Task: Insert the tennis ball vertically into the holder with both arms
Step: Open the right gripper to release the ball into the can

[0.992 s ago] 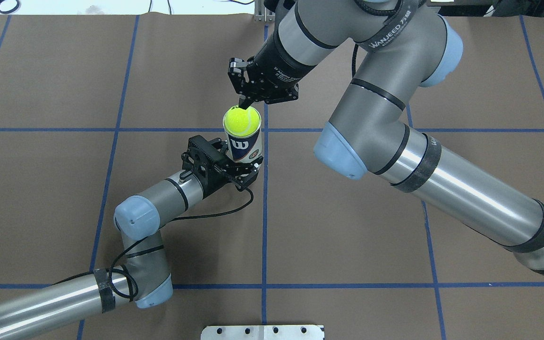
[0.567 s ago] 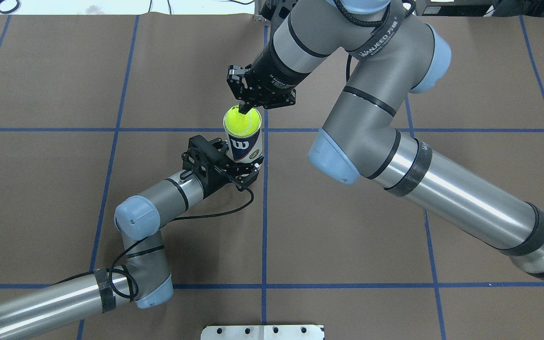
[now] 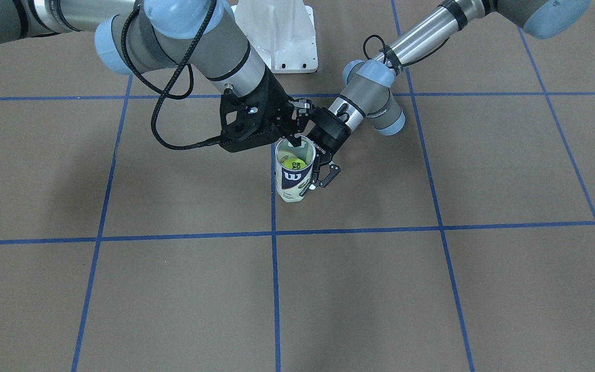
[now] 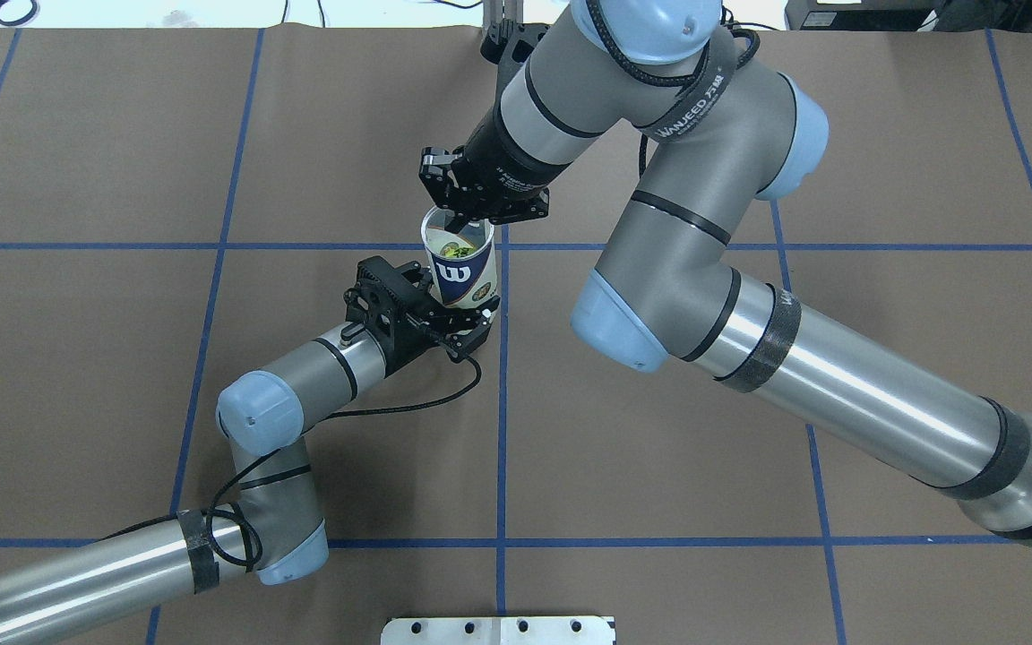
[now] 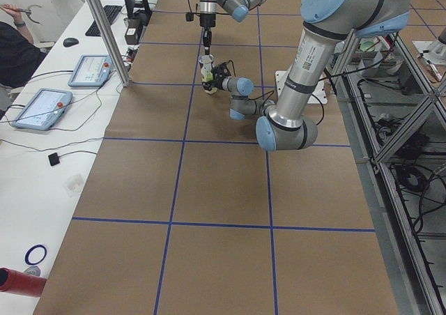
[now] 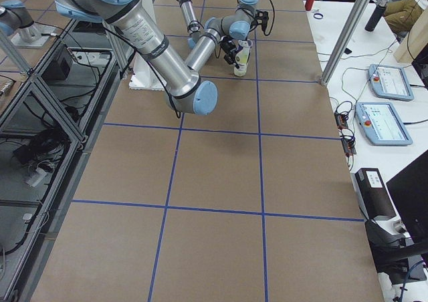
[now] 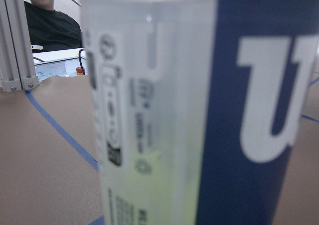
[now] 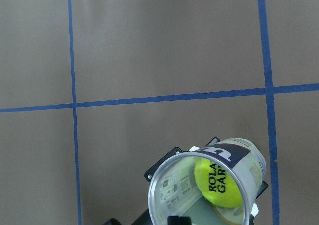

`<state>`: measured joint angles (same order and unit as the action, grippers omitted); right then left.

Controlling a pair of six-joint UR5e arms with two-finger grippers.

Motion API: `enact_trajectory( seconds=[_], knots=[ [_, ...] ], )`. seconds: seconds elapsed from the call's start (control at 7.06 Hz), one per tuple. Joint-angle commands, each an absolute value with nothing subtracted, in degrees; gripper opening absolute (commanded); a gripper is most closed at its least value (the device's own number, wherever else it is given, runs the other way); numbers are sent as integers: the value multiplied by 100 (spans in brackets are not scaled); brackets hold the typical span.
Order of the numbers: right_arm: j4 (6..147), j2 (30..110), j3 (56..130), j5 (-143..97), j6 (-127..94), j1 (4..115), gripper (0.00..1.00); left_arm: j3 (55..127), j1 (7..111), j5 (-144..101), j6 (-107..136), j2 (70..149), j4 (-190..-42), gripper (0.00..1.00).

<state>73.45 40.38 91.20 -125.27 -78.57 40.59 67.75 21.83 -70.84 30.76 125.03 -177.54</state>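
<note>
Left arm (image 4: pixel 301 385) lies low over the desk (image 4: pixel 122 358), elbow folded back, wrist level, its jaws clamped sideways on the lower body of the holder (image 4: pixel 460 273), which stands upright just beside a crossing of blue tape lines (image 4: pixel 502 430). Right arm (image 4: pixel 659 269) arches high from the far side, wrist slanted down over the holder's mouth, fingertips (image 4: pixel 453 221) dipped just inside the rim. Tennis ball (image 8: pixel 219 181) sits loose down inside the holder, clear of those jaws, which are shut and empty
</note>
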Motion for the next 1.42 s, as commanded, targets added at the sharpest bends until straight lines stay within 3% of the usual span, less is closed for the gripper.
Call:
enact_trajectory(
  seconds=[0.0, 0.85, 0.99, 1.13, 1.28],
  knots=[
    [7330, 4060, 9280, -12551, -7840, 4183, 0, 6776, 2188, -7084, 3076, 12507, -17763, 77],
    [7330, 4113, 9404, -12516, -7822, 4245, 0, 6776, 2197, -7066, 3050, 12489, -17903, 77],
    [7330, 4139, 9413, -12516, -7822, 4245, 0, 6776, 2197, -7049, 3050, 12498, -17903, 93],
    [7330, 4140, 9413, -12516, -7822, 4245, 0, 6776, 2206, -6953, 3050, 12489, -17895, 99],
    [7330, 4140, 9422, -12516, -7822, 4245, 0, 6768, 2197, -6943, 2945, 12489, -17895, 99]
  ],
)
